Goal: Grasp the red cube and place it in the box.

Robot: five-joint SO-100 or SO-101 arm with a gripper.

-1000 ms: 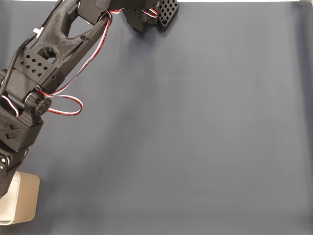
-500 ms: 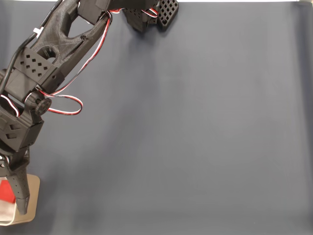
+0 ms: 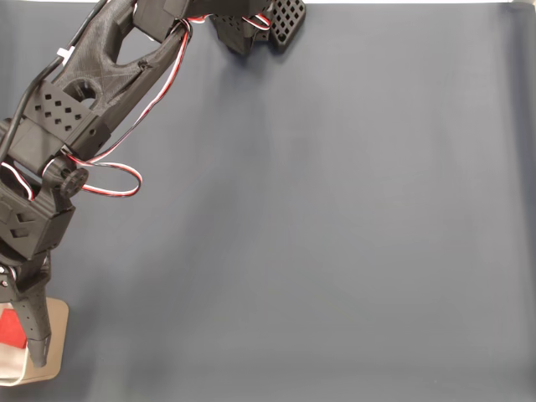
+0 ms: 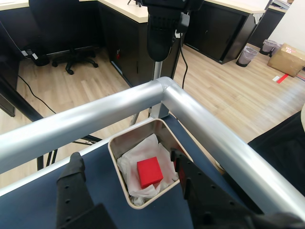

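The red cube (image 4: 149, 172) lies inside the box (image 4: 113, 155), on crumpled white lining, free of both fingers. In the wrist view my gripper (image 4: 126, 155) stands open above the box, with one black finger (image 4: 71, 186) to the left of it and the other at its right rim. In the fixed view the box (image 3: 59, 322) sits at the bottom left corner of the table. Beside the one finger (image 3: 35, 339) that crosses it, a piece of the red cube (image 3: 8, 328) shows. The gripper (image 3: 18, 339) hangs over the box there.
A dark blue mat (image 3: 335, 234) covers the table. The black arm (image 3: 92, 75) runs down the left side with a red-and-white cable loop (image 3: 117, 180). A thick metal rail (image 4: 95, 114) edges the table just beyond the box.
A second ago the cube was hidden under the gripper. The jaws have since spread, a finger swung across the box, and the cube now lies in it. Nothing moved in the last half second.
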